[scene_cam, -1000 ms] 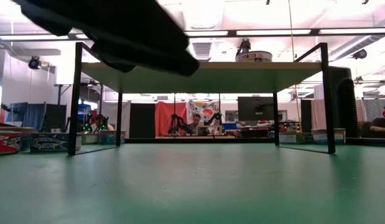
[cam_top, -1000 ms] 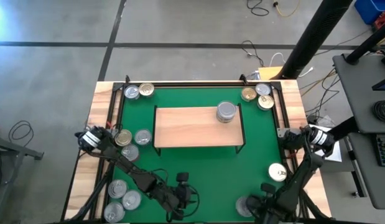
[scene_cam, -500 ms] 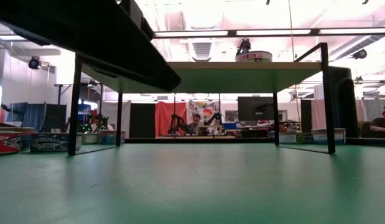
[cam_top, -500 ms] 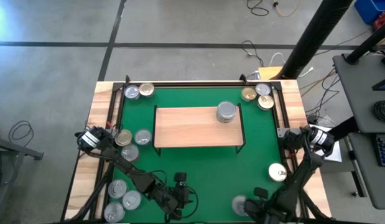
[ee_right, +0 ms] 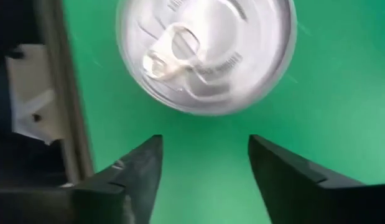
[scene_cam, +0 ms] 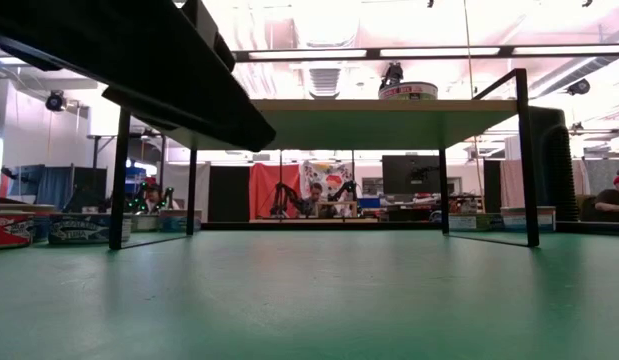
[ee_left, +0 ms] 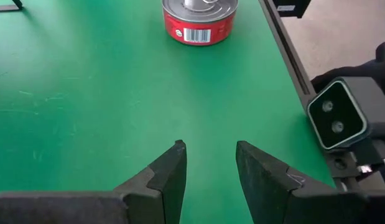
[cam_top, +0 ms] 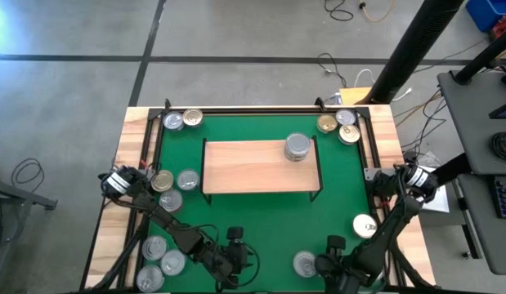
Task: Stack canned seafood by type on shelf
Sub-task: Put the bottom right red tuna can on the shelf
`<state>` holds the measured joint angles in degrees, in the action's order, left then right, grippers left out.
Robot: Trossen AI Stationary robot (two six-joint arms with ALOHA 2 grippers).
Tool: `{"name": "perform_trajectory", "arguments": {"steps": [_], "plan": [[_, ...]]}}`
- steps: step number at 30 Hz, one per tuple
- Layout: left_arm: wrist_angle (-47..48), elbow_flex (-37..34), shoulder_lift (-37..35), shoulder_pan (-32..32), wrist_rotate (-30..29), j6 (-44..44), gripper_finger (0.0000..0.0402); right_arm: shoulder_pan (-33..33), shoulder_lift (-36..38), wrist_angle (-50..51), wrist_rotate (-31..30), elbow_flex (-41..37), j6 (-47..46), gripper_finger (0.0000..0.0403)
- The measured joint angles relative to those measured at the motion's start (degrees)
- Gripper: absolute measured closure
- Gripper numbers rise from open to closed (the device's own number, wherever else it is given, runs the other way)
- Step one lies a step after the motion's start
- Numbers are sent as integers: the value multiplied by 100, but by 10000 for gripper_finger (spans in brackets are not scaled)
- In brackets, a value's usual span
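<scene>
Just ahead of the right end effector (ee_right: 201,165), whose fingers stand apart and empty, lies a silver round tin with a pull-tab lid (ee_right: 204,50). The step in hand looks like picking it up: next, advance, close, and carry it to the low light-wood shelf (cam_top: 244,167). The left end effector (ee_left: 209,168) waits part-open over the green mat (ee_left: 86,93).

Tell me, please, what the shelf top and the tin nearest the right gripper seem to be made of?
The shelf top looks like light unfinished wood, with visible grain; its legs look like thin black metal. The tin looks like bright silver metal, with a shiny lid and pull tab.
</scene>
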<state>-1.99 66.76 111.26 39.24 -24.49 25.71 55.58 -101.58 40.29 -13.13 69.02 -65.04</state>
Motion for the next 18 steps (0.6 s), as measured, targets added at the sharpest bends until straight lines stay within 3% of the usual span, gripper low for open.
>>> {"name": "perform_trajectory", "arguments": {"steps": [5,9,14,18], "plan": [[1,0,0,5,0,33,276,29,-94,-385,-251,-207,-204,107],[16,-2,-6,24,2,-15,276,-62,-240,-1283,-885,-265,152,73],[75,-4,-55,40,4,-49,273,-352,-291,-1970,-1880,-263,1033,48],[246,-4,-61,42,3,268,249,-572,-290,-1953,-1860,-265,1325,40]]}}
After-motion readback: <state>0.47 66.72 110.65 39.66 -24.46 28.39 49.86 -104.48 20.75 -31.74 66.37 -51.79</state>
